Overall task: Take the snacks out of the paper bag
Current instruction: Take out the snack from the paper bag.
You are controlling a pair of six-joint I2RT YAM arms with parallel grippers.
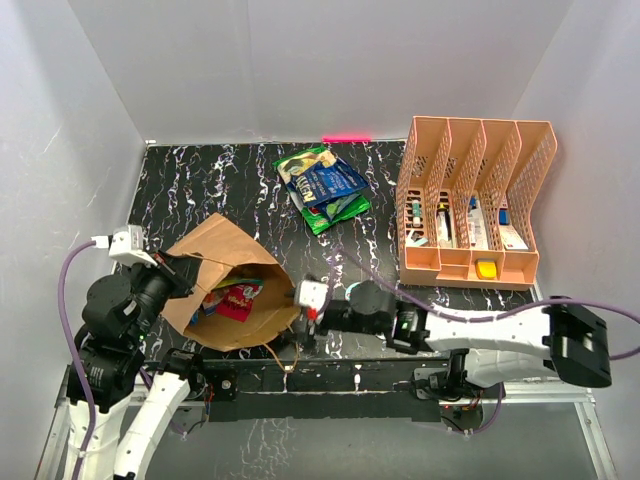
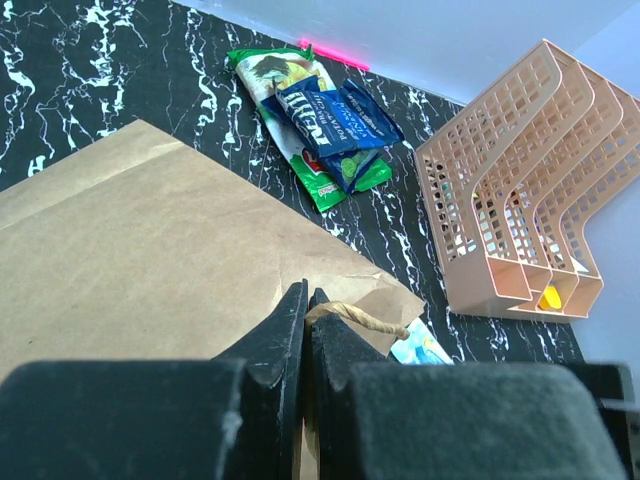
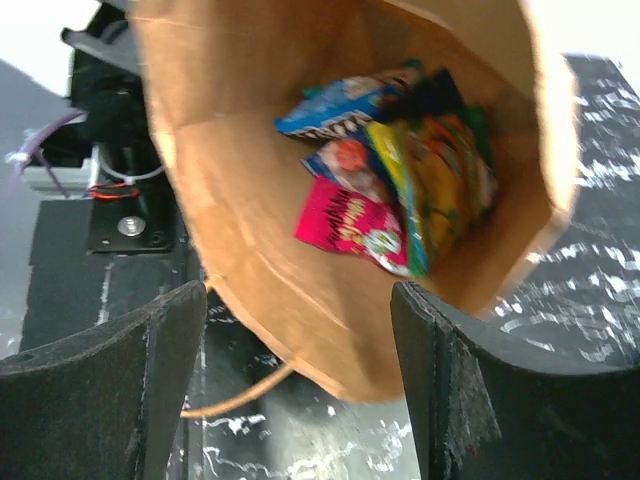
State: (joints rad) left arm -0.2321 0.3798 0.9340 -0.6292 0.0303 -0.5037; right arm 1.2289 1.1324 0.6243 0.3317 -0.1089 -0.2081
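While the tall brown kraft paper bag (image 1: pixel 225 285) lies on its side near the near-left corner of the black white-veined table (image 1: pixel 200 180), its mouth faces the right edge and a red foil packet (image 1: pixel 238 300) shows inside. The left gripper (image 1: pixel 165 268) holds the bag's twisted handle; the right gripper (image 1: pixel 308 300) sits at its mouth. A green chip bag (image 1: pixel 300 160) and a dark blue foil packet (image 1: pixel 330 182) overlap near the far edge's middle. A peach plastic mesh organizer (image 1: pixel 480 150) stands toward the far-right corner.

In the left wrist view, the jaws are pinched together on the bag's twisted paper handle (image 2: pixel 365 320).

In the right wrist view, the jaws stand wide apart, holding nothing. A yellow-green foil packet (image 3: pixel 445 170) and a light blue foil packet (image 3: pixel 335 110) lie piled inside the bag.
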